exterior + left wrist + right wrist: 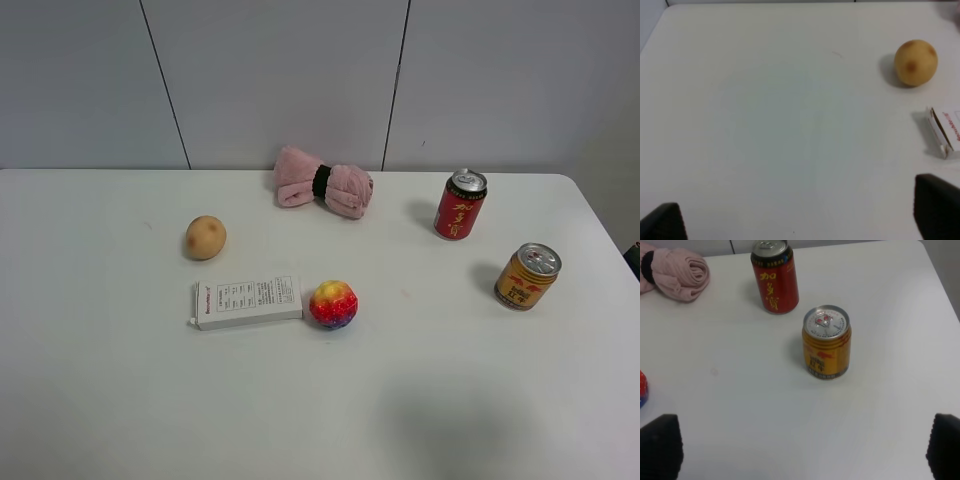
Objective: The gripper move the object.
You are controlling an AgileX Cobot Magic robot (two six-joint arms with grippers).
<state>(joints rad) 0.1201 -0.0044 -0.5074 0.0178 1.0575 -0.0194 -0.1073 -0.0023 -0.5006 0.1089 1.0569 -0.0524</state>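
Observation:
The tan-brown potato-like ball (205, 237) with darker spots rests on the white table (100, 400), left of centre. It also shows in the left wrist view (915, 62). My left gripper (800, 220) is open and empty, its black fingertips (937, 207) wide apart, well short of the ball and not touching it. My right gripper (802, 450) is open and empty, its black fingertips (660, 445) wide apart, short of the two cans. Neither arm shows in the exterior high view.
A white box (248, 302) lies in front of the potato ball, with a red-yellow-purple fuzzy ball (333, 304) at its right end. A rolled pink towel (323, 183) lies at the back. A red can (459, 204) and a yellow can (526, 276) stand at the right.

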